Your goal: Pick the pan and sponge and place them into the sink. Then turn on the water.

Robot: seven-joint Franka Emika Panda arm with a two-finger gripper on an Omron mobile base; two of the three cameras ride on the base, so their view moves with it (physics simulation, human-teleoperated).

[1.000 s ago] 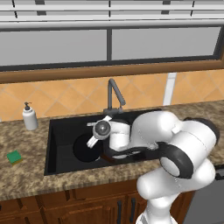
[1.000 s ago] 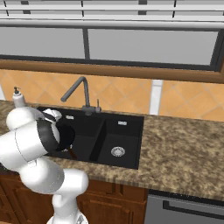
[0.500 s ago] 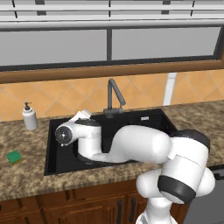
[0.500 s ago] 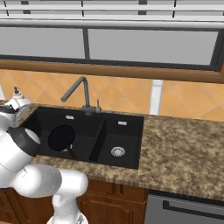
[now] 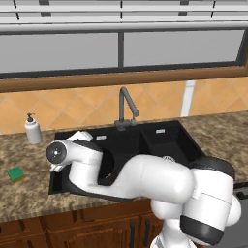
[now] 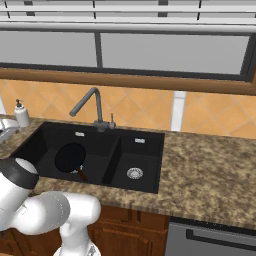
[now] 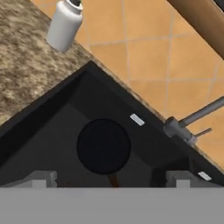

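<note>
So I've just swung the arm left over the sink (image 6: 150,150), pan (image 6: 70,157) now sitting in the big basin, gripper (image 7: 109,177) spread wide and empty, sponge (image 5: 16,174) on the counter (image 5: 29,193) next.

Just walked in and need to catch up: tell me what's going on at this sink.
The pan already lies in the large basin of the black sink, handle toward the front. The gripper is open and empty above that basin. The green sponge sits on the counter left of the sink, apart from the soap dispenser. No water runs from the faucet.
</note>
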